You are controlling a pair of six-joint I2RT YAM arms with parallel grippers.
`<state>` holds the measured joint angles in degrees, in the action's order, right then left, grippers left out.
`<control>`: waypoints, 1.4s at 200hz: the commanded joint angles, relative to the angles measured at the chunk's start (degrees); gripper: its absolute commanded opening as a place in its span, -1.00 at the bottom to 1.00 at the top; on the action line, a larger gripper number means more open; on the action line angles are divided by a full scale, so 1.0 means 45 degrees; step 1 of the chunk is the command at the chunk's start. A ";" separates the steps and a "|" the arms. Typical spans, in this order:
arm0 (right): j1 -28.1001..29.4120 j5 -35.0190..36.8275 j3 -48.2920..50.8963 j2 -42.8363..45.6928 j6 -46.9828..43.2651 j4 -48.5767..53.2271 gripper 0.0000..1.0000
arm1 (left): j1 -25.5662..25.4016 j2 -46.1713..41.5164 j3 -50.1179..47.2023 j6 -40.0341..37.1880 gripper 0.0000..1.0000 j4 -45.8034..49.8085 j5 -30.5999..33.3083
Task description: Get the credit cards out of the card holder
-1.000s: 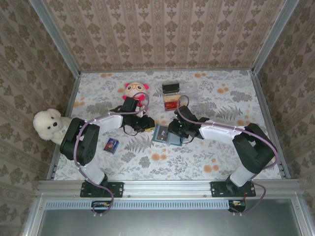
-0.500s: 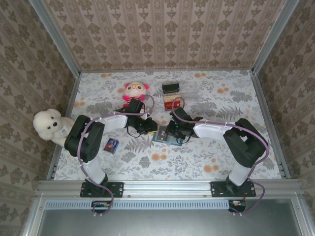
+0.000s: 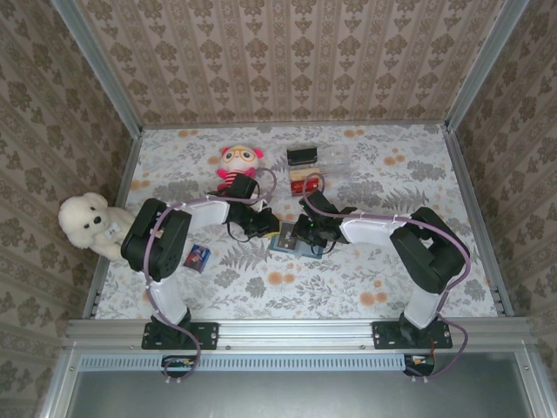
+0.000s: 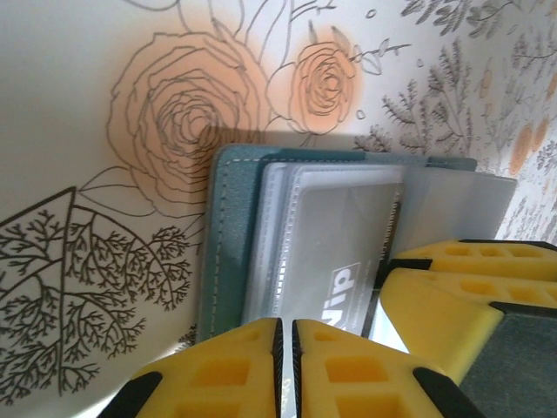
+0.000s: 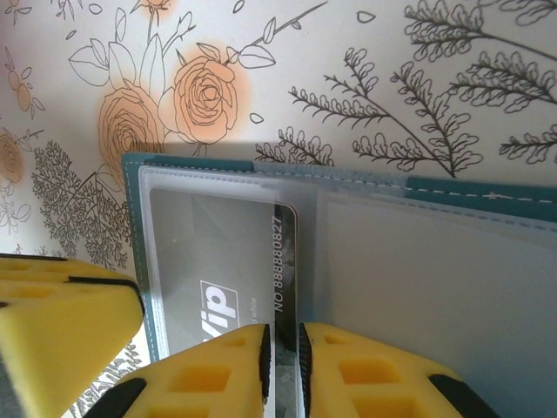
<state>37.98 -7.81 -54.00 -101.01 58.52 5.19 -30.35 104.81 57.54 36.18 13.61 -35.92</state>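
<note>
The teal card holder [image 3: 285, 241] lies open on the flowered table between both grippers, its clear sleeves facing up [image 4: 228, 244] [image 5: 522, 195]. A grey card with pale "vip" print [image 4: 339, 235] [image 5: 209, 248] sits in one sleeve. My left gripper [image 3: 271, 228] [image 4: 286, 348] is closing at the holder's near edge, with a thin pale sleeve edge in its slit. My right gripper [image 3: 305, 233] [image 5: 284, 357] is partly open over the card's dark numbered edge; its yellow fingers [image 4: 452, 300] reach in from the right. A red and orange-gold card [image 3: 303, 185] lies behind, by the tray.
A clear plastic tray [image 3: 336, 160] and a small black block [image 3: 301, 156] stand at the back. A pink-and-red doll [image 3: 239, 162] sits behind the left gripper. A white plush dog [image 3: 87, 223] is at the left edge, and a small blue box [image 3: 198, 256] lies in front left.
The left gripper has slid right onto the holder's left edge. The right gripper has shifted slightly left over the holder, its arm folding closer.
</note>
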 commanded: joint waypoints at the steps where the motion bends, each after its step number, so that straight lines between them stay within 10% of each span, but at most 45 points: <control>1: -0.0015 -0.0197 -0.0116 -0.0272 -0.0154 -0.0125 -0.62 | -0.0053 0.0283 0.0179 -0.0267 -0.76 0.0367 0.0170; 280: -0.0483 -0.0606 0.0952 0.0541 -0.0261 -0.0870 -0.91 | 0.0312 -0.0034 0.0240 -0.0640 -0.82 0.0858 0.0373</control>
<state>36.38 -9.98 -51.27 -100.79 58.28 0.75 -30.02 105.71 57.76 35.31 14.63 -35.31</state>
